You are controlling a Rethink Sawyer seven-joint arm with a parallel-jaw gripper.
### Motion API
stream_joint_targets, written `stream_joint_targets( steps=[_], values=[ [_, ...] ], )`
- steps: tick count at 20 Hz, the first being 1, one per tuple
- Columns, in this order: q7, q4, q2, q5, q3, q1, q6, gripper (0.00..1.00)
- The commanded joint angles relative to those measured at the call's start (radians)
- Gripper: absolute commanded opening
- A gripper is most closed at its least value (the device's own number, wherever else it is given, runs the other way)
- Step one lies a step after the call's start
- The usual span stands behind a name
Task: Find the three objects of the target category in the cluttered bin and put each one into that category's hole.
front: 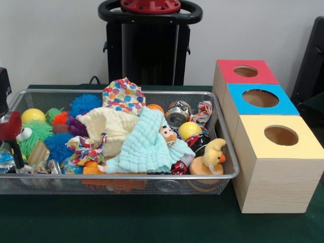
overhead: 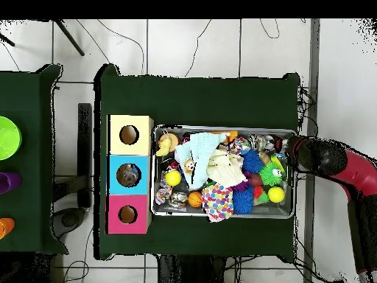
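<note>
at the bin's [front: 223, 132] left end, gripper [front: 12, 136] beside a plastic piece [front: 6, 161]; grip state unclear.

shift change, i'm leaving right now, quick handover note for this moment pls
Gripper: down at the bin's end farthest from the boxes, beside the spiky balls; open or shut cannot be told, and nothing is seen held.
Bin: still full of cloths, balls, cans and toys. One wrinkly clear plastic piece shows at the corner near the gripper; any others are hidden or cannot be made out.
Blue-topped box hole: between the red and yellow boxes; the overhead view shows something pale inside, but what it is cannot be told.
Left: find the plastic pieces and drop each one into the blue hole.
</note>
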Motion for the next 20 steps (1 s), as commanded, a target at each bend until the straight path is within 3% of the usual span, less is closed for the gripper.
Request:
stream_joint_targets(
  steps=[1,20],
  values=[
    [-0.331,0.044,0.050,-0.106,0.003,-0.049,0.016,1.00],
    [-0.307,0.047,0.072,-0.110,0.005,-0.055,-0.006,1.00]
  ],
)
